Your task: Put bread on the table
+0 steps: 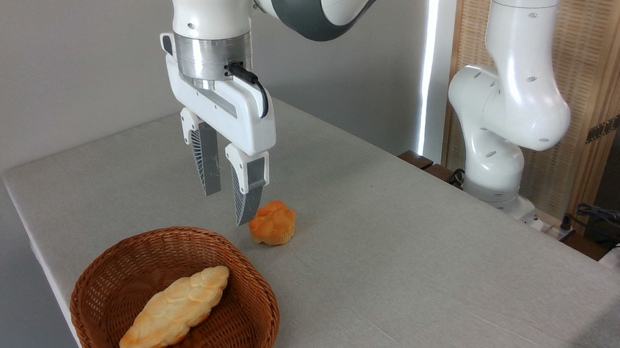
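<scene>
The bread [175, 310], a long pale golden braided loaf, lies diagonally inside the round brown wicker basket [259, 300] at the lower left. My gripper [227, 209] hangs in the air above the basket's far rim, fingers pointing down, fully open and nothing between them. It is well above the loaf and apart from it. The table [417, 266] is a wide surface in light grey-beige cloth.
A small round orange bun [272, 223] sits on the cloth just right of my fingertips, behind the basket. The arm's white base [497, 153] stands at the table's far right edge. Cables lie at the far right.
</scene>
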